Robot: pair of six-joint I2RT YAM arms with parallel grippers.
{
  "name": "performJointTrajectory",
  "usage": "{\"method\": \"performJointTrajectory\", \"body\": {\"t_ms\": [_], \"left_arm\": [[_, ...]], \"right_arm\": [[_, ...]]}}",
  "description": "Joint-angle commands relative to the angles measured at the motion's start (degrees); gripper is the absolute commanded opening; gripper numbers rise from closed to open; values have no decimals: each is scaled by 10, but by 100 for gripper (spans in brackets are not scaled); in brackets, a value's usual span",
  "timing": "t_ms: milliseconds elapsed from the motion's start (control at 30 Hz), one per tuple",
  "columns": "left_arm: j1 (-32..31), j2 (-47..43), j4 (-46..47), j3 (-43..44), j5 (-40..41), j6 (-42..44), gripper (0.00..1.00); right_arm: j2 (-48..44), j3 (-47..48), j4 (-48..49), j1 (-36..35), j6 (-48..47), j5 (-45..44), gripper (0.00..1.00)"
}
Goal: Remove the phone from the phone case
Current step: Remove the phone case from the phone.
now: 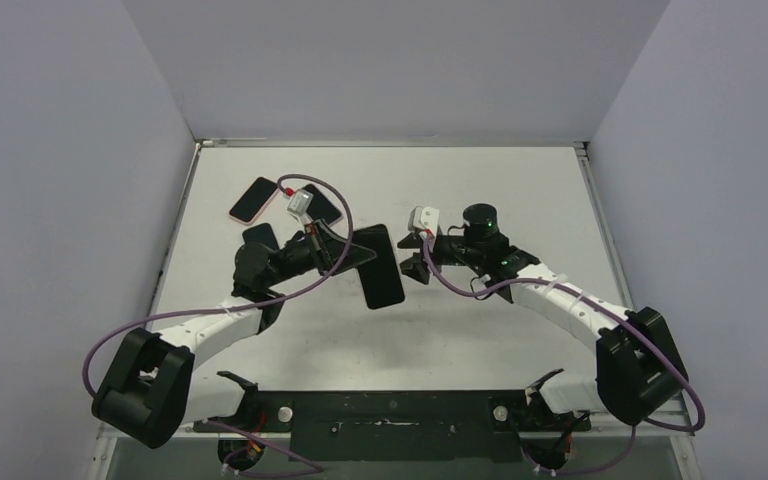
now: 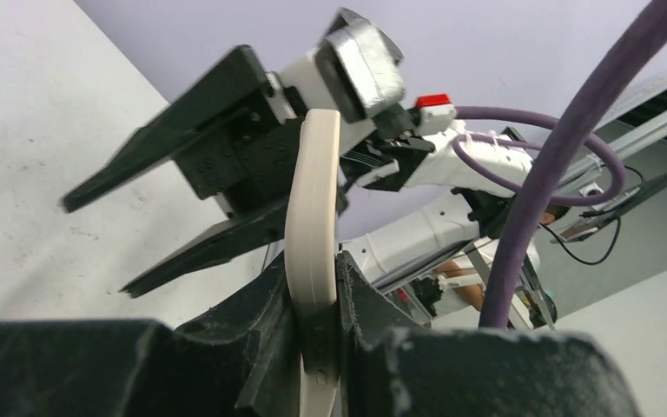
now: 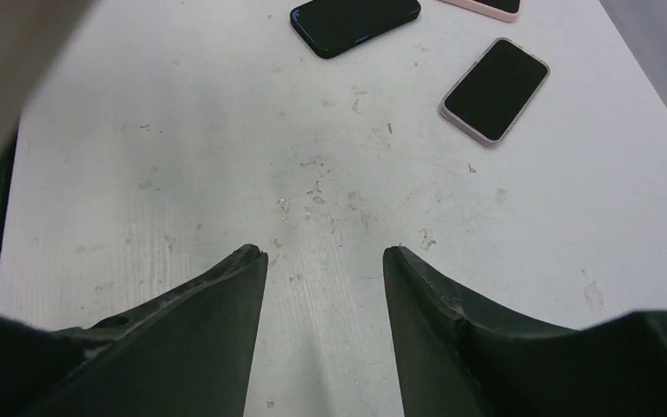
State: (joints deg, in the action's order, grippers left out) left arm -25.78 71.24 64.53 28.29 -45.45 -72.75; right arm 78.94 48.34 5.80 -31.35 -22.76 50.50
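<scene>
Left fingers [image 2: 360, 300] are pinched hard across the cream edge of the cased phone, holding it up off the surface [image 1: 480, 330], out in the middle between the two arms. From above, the dark face of the phone [image 1: 380, 265] looks up at the camera, and it appears to sit in the case; no gap shows between the two, so I'd call the separation not yet done.

Right fingers [image 3: 226, 304] are spread wide with nothing between them, only bare surface below. They hang just beside the right-hand long edge of the held phone.

So this reads as the prying step, with one arm bracing and the other lining up. Next, the right fingers need to come in on a free edge or corner and close there. They then have to push the phone out of the case lip while the left pinch stays firm. The left grip is across the full thickness, with one finger well over the dark face, but a hard shove could still twist the whole thing loose.

On orientation, the long axis runs roughly far-to-near across the surface, with the near end leaning a little to the right. The left wrist camera sees it edge-on, its thin cream rim rising from the pinch.

A pink phone [image 1: 255, 200] and a dark phone [image 1: 325, 205] lie flat at the far left, well apart from the action.
</scene>
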Motion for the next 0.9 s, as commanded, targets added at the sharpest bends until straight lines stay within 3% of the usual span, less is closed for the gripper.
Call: {"method": "performJointTrajectory", "body": {"t_ms": [0,200,367,633,867], "left_arm": [[8,-27,11,-8,55,33,0],[18,-49,-23,-34,135,50,0],[20,-77,-65,-43,209,67,0],[21,-93,-69,-58,256,64,0],[21,-92,-56,-69,252,53,0]], "right_arm": [[-77,-53,142,2,105,-38,56],[-161,-115,163,4,221,-152,80],[-214,-147,172,3,354,-195,91],[-233,-184,200,-24,601,-211,99],[-212,-178,227,-104,675,-262,92]]}}
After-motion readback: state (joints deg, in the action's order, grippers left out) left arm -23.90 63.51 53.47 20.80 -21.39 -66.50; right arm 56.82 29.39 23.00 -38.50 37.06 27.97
